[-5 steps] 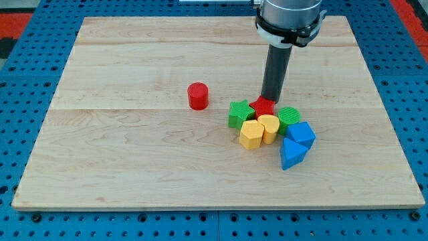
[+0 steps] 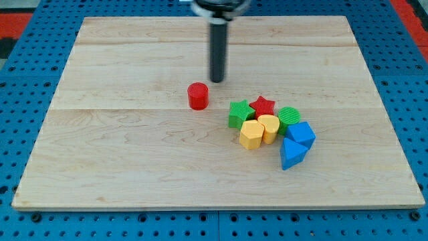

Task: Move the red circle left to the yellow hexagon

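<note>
The red circle [image 2: 198, 96] stands alone on the wooden board, left of the cluster of blocks. The yellow hexagon [image 2: 251, 134] lies at the cluster's lower left, touching a yellow heart-like block [image 2: 269, 126]. My tip [image 2: 217, 81] is just up and to the right of the red circle, with a small gap between them. It is well up and to the left of the yellow hexagon.
The cluster also holds a green star [image 2: 238, 113], a red star [image 2: 263, 106], a green circle [image 2: 289, 117], a blue cube-like block [image 2: 302, 134] and a blue triangle [image 2: 292, 154]. The board's edge [image 2: 214, 204] runs along the view's bottom.
My tip has moved left and slightly up, from right behind the red star to a spot near the red circle. No block has shifted.
</note>
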